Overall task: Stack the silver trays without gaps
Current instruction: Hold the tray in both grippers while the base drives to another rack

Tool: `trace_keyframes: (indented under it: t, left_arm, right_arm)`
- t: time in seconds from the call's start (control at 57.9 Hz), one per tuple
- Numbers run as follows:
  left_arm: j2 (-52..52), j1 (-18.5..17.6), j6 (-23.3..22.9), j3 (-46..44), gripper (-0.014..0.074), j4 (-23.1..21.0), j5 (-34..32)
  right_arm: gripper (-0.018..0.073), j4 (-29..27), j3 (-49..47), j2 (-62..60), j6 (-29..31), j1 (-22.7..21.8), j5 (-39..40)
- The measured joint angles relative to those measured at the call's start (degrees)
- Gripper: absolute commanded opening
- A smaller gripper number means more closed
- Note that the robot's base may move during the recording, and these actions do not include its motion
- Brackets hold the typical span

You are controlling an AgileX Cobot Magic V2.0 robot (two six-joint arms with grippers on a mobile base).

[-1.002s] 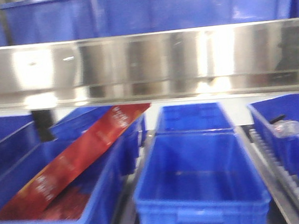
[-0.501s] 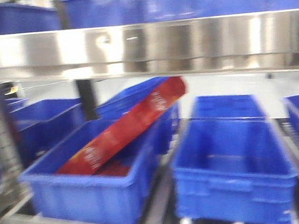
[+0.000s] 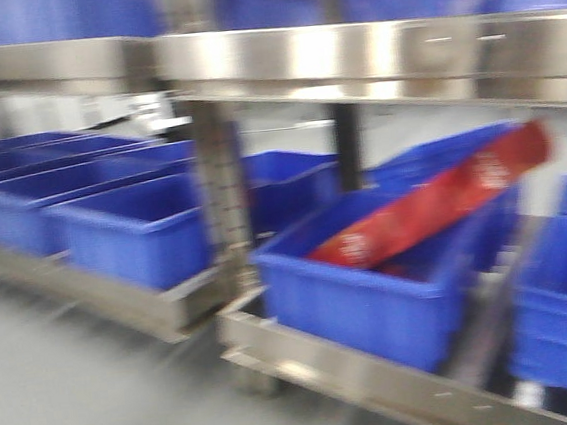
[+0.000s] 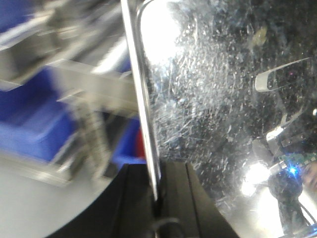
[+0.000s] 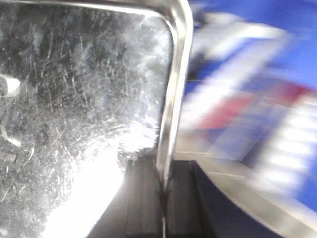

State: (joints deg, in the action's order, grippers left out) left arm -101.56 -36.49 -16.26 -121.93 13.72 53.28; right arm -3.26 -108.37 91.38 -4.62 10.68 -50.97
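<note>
A silver tray (image 4: 223, 99) with a scratched, shiny bottom fills the right of the left wrist view. Its thin rim (image 4: 141, 99) runs down into my left gripper (image 4: 156, 198), whose black jaws are shut on that edge. In the right wrist view the tray (image 5: 84, 99) fills the left side, and its rim (image 5: 173, 89) drops between the jaws of my right gripper (image 5: 162, 193), shut on it. Each gripper pinches one edge of the tray. Whether more than one tray is held cannot be told. The front view shows neither tray nor grippers.
The front view is blurred. A steel rack with a long rail (image 3: 369, 54) and an upright post (image 3: 224, 198) holds blue bins (image 3: 363, 305). One bin has a long red package (image 3: 434, 208) leaning in it. More blue bins (image 3: 124, 228) stand at the left. Grey floor (image 3: 81, 403) lies below.
The front view has swung left and drawn back: the bin with the red package slid from left to right of frame, and the rack's post, more bins and the floor came into view.
</note>
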Motion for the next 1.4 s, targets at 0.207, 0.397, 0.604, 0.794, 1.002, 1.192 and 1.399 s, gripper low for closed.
trace_keyframes:
  t: [0.207, 0.397, 0.604, 0.794, 1.002, 1.192, 1.399]
  left_arm:
    - [0.0, 0.0, 0.0, 0.0, -0.0020, 0.0, 0.0]
    - [0.0, 0.0, 0.0, 0.0, -0.0020, 0.0, 0.0]
    - [0.0, 0.0, 0.0, 0.0, -0.0020, 0.1, 0.0]
    - [0.0, 0.0, 0.0, 0.0, -0.0020, 0.1, 0.0]
    - [0.0, 0.0, 0.0, 0.0, -0.0020, 0.1, 0.0]
    - [0.0, 0.0, 0.0, 0.0, -0.0020, 0.1, 0.0]
    - [0.0, 0.0, 0.0, 0.0, -0.0020, 0.1, 0.0]
  right_arm:
    - [-0.0080, -0.1, 0.0, 0.0, 0.0, 0.0, 0.1]
    - [-0.0080, -0.1, 0.0, 0.0, 0.0, 0.0, 0.1]
    - [-0.0080, -0.2, 0.0, 0.0, 0.0, 0.0, 0.1]
    - [-0.0080, -0.2, 0.0, 0.0, 0.0, 0.0, 0.2]
    - [-0.0080, -0.2, 0.0, 0.0, 0.0, 0.0, 0.2]
    - [-0.0080, -0.2, 0.0, 0.0, 0.0, 0.0, 0.2]
    - [-0.0080, -0.2, 0.0, 0.0, 0.0, 0.0, 0.2]
